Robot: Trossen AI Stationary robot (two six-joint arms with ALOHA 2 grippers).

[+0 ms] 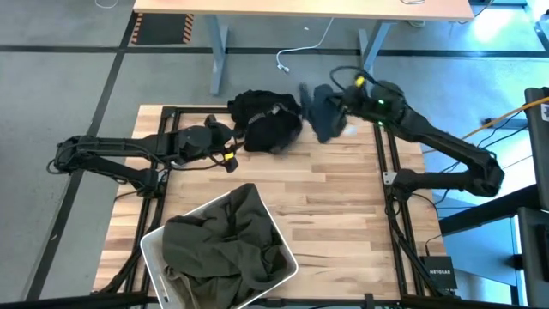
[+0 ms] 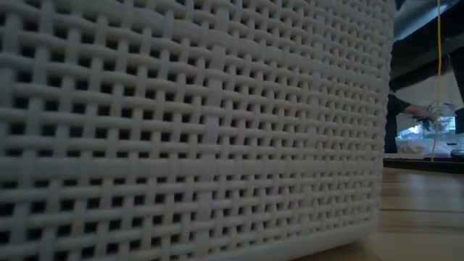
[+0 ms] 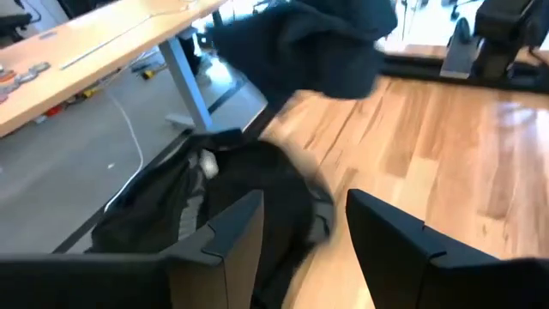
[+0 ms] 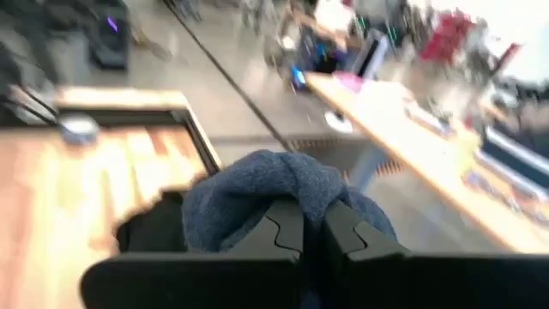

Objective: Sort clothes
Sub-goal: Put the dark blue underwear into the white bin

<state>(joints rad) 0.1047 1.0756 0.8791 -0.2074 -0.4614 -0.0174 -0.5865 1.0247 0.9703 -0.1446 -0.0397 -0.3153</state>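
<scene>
A pile of black clothes [image 1: 268,120] lies at the table's far edge, also seen as dark cloth [image 3: 214,197] in the left wrist view. My left gripper [image 1: 230,148] stands open just left of the pile, touching nothing. My right gripper [image 1: 341,105] is shut on a dark blue-grey garment [image 1: 322,112] lifted above the far side of the table; it shows as a blue-grey bunch [image 4: 266,197] in the right wrist view and as a hanging dark cloth [image 3: 326,43] in the left wrist view. An olive-khaki garment [image 1: 227,236] fills the white bin [image 1: 154,249]. My right gripper pinches a bunched fold [image 4: 300,193] of the dark blue-grey garment between its two shut fingers [image 4: 279,232]. The fingers come nearly level from the table's right. The garment is lifted clear of the table and hangs slack below and in front of the fingers.
The white woven bin [image 2: 188,130] stands at the table's near edge and fills the low view. A wooden desk [image 1: 300,9] stands beyond the far edge, with a white cable [image 1: 292,51] on the floor. Bare wood [image 1: 343,197] lies between the bin and the pile.
</scene>
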